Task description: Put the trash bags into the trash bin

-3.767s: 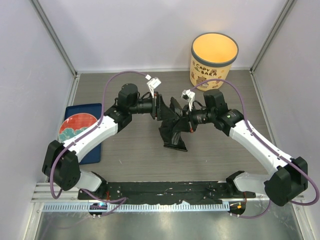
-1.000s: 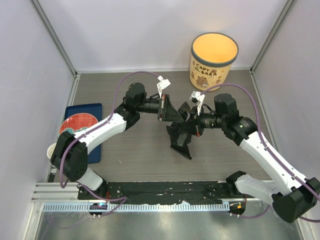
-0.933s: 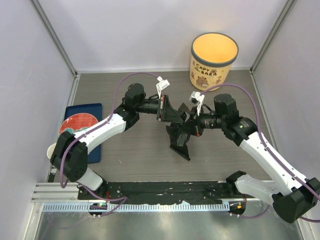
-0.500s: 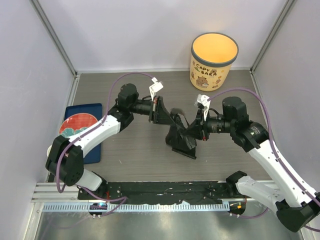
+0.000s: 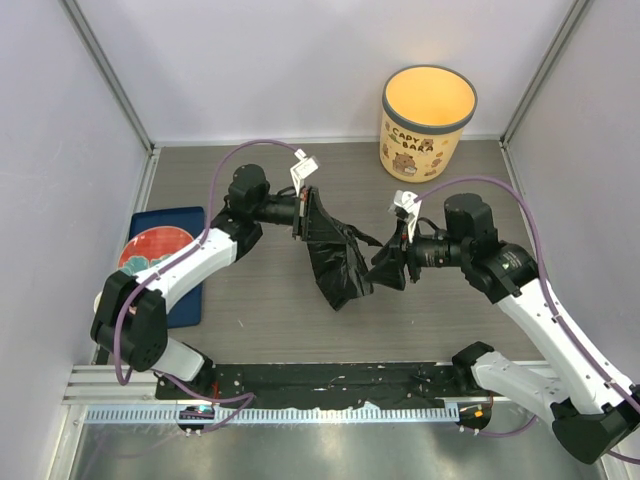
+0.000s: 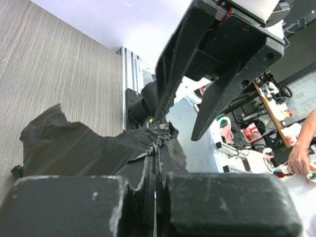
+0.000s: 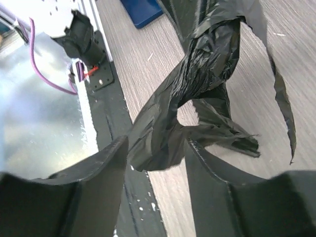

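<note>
Left wrist view: left fingers [image 6: 64, 207] clamp the trash bag [image 6: 84, 145]; right fingers [image 7: 89, 182] stand parted, film loose beyond their tips.

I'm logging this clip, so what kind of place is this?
Probably a robotics lab test cell: white enclosure walls on aluminium framing, a small wood-grain table, cluttered equipment benches beyond.

Table centre: blocked by trash bag [image 5: 338, 265] hanging from left gripper [image 5: 306, 215].
Far right corner: trash bin [image 5: 415, 140], mouth open above.
Left edge: blue tray [image 5: 185, 225].
Far left corner: passable.
</note>
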{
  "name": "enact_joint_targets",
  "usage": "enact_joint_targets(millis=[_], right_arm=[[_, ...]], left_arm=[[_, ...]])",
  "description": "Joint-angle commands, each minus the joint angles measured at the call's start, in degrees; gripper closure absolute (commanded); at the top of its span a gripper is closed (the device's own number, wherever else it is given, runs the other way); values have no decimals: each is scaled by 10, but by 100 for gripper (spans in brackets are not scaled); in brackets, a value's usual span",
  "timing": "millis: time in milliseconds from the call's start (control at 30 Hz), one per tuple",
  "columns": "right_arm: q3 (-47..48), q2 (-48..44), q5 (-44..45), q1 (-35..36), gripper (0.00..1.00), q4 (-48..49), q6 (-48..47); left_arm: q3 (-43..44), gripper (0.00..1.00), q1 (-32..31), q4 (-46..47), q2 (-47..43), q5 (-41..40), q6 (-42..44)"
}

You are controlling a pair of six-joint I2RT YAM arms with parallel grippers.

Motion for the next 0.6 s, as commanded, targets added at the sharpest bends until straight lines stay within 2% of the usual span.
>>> enact_joint_targets(millis=[0, 33, 100, 200, 267, 300, 333, 433, 567], right_arm=[[5, -6, 14, -1, 39, 35, 1], [9, -2, 16, -1, 37, 36, -9], [25, 4, 12, -2, 34, 39, -19], [52, 24, -35, -1, 36, 46, -21], [66, 39, -71, -2, 42, 55, -1], [67, 44, -82, -2, 48, 66, 7], [66, 49, -90, -2, 59, 72, 15], [57, 72, -125, -2, 70, 100, 56], [45, 92, -154, -2, 71, 162, 120]], left_arm=[[9, 100, -13, 7, -25, 28, 44], [16, 100, -16, -51, -32, 36, 71], [30, 100, -24, -106, -39, 41, 155], [48, 100, -33, -221, -49, 43, 266], [50, 100, -35, -241, -52, 47, 287], [52, 100, -36, -245, -53, 48, 302], [55, 100, -38, -250, -54, 48, 312], [67, 100, -45, -286, -58, 48, 347], [68, 100, -49, -289, -59, 43, 351]])
